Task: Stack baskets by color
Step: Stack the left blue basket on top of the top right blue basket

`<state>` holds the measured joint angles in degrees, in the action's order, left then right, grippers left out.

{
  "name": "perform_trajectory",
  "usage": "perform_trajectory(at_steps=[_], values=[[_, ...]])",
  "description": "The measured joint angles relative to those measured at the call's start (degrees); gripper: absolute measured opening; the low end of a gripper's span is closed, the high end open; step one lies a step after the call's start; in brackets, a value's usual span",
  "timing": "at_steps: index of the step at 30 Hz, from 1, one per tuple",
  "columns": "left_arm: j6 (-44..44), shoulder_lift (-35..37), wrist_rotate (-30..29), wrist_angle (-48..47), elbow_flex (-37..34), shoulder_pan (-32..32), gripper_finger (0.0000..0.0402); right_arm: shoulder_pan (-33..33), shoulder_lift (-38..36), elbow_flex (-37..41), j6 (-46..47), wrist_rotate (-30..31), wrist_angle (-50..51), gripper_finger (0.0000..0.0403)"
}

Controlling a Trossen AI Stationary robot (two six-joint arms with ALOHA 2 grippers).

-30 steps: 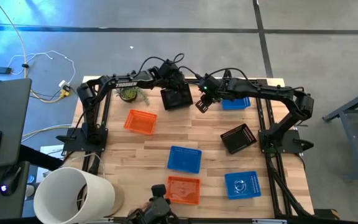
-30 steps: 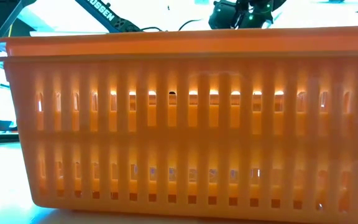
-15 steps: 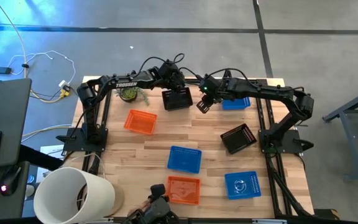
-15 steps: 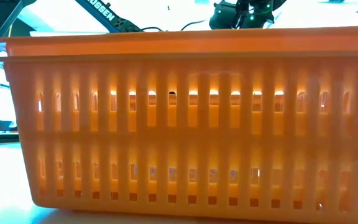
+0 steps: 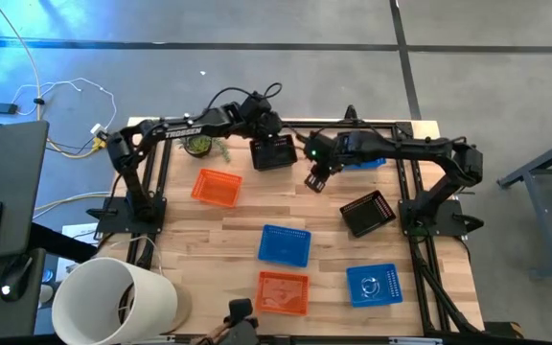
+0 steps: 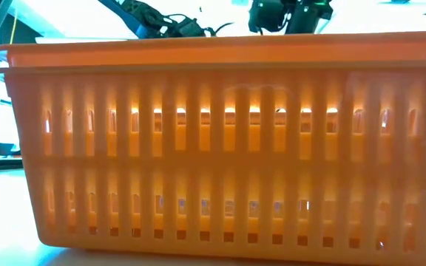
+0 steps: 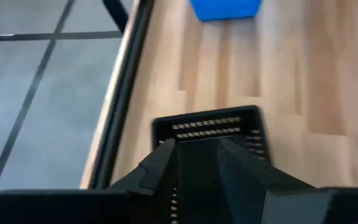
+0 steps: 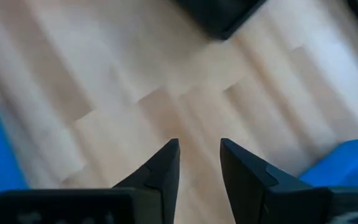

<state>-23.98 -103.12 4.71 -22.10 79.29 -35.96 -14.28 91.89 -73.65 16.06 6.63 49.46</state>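
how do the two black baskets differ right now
The far black basket sits square to the table edges, near the back by the plant; the right black basket lies rotated at an angle, mid-table on the right. The left gripper is right at the far one; no gripper is at the right one. Both are black mesh, upright on the wood.

A black basket (image 5: 274, 152) is seen at the table's far edge, with the left gripper (image 5: 263, 127) above its rim. The right gripper (image 5: 315, 179) is held over bare wood just beside it. Orange (image 5: 217, 187), blue (image 5: 285, 244) and black (image 5: 368, 213) baskets are spread across the table (image 5: 209, 230).
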Motion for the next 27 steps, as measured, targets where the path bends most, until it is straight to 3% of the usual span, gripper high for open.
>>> perform_trajectory(at_steps=[9,17,27], values=[[1.44,3.09,0.36,-8.38,0.00,5.41,0.0108,10.21,0.01,0.00,2.51,-1.70,0.79,0.0103],[5.99,3.79,9.94,-10.79,-0.54,9.23,0.0103,19.83,0.01,0.00,3.45,-1.03,0.36,0.0103],[8.22,4.14,9.55,-10.97,-5.72,13.52,0.0089,26.63,0.01,0.00,6.17,-0.88,-1.09,0.0112]])
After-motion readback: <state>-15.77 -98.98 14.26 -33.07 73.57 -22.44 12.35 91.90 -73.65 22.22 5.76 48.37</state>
